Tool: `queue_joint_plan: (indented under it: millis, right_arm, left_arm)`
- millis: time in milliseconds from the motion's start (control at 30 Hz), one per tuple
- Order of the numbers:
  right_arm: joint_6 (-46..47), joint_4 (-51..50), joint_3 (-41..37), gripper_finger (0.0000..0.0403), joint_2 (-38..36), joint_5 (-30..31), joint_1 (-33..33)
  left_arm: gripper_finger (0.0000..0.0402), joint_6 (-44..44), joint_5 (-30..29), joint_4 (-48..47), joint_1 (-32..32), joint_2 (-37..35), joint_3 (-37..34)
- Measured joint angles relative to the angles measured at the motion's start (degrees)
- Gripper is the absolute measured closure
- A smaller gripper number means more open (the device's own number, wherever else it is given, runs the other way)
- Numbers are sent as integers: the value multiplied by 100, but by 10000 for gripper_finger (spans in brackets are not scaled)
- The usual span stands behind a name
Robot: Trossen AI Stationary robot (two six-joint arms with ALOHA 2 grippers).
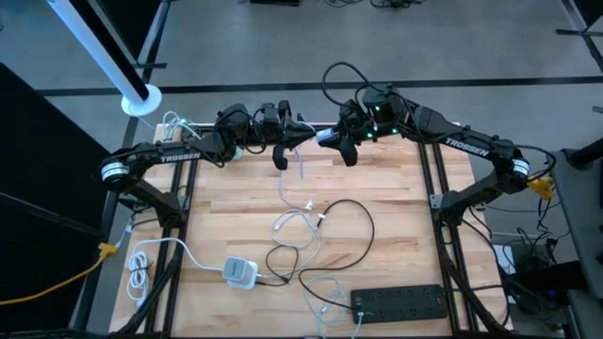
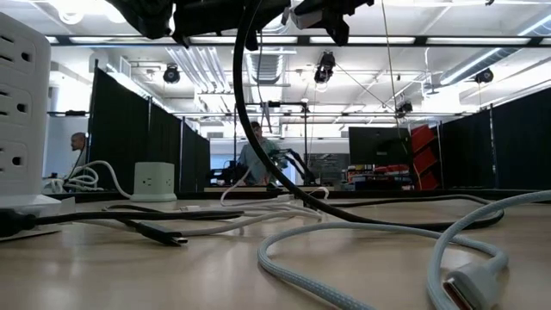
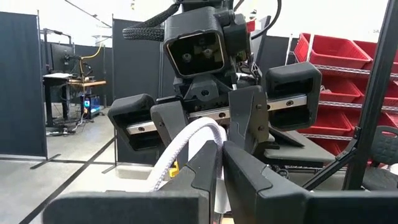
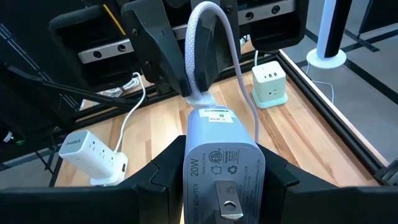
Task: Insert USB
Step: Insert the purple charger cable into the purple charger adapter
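Note:
Both grippers meet in the air above the table's far middle. My right gripper (image 4: 221, 169) is shut on a white 20W charger block (image 4: 224, 155), whose prongs face its wrist camera. My left gripper (image 3: 221, 155) is shut on a white braided USB cable (image 4: 208, 37) at the plug end, which meets the charger's far face (image 4: 200, 99); how deep the plug sits, I cannot tell. In the high view the left gripper (image 1: 281, 151) and the right gripper (image 1: 341, 146) face each other, and the cable (image 1: 300, 184) hangs between them down to the table. My left gripper pinches the cable's plug end (image 4: 198, 93) between its two fingers (image 4: 165, 53), coming level from the table's left. The cable arches out of the fingers (image 3: 189, 134), then hangs slack, its lower part on the table. My right gripper pinches the charger block by its two side faces (image 4: 186, 165), one finger on each side, coming level from the table's right. The block is lifted clear of the table, lying level with its prongs (image 4: 227, 205) toward the wrist.
A white power cube (image 4: 268, 84) lies at the far left. Nearer lie a white power strip, a black power strip (image 1: 400, 301), a black cable loop (image 1: 353, 226) and coiled white cables (image 1: 139, 273).

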Motion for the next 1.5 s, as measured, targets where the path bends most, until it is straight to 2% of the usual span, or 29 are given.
queue_joint_plan:
  millis: [367, 733, 833, 933, 967, 1167, 1267, 1367, 1500]
  right_arm:
    - [-29, 5, 30, 288, 0, 52, 0]
    - [-202, -79, 195, 288, -2, 235, -1]
    - [-227, -237, 201, 288, -2, 268, -13]
    - [-257, -372, 201, 288, -32, 341, -13]
    - [-304, -425, 201, 288, -53, 443, -13]
    - [-455, -574, 201, 288, -438, 984, -14]
    - [-504, -581, 201, 288, -641, 1028, -13]
    - [-521, -520, 201, 288, -777, 1006, -12]
    - [-631, -63, 201, 288, -916, 999, 0]
  left_arm:
    - [380, -50, -255, -15, -1, 0, 0]
    - [298, -163, -447, -70, 1, 0, 0]
    - [316, -165, -531, -198, -1, 0, 0]
    - [379, -190, -698, -210, -1, 0, 0]
    - [389, -214, -778, -205, -1, 0, 0]
    - [399, -322, -982, -202, 1, 0, 0]
    - [400, -528, -1019, -79, -1, 2, 0]
    - [400, -1097, -1158, 496, 1, 2, 0]
    - [400, -2246, -1394, 1796, 10, 2, 0]
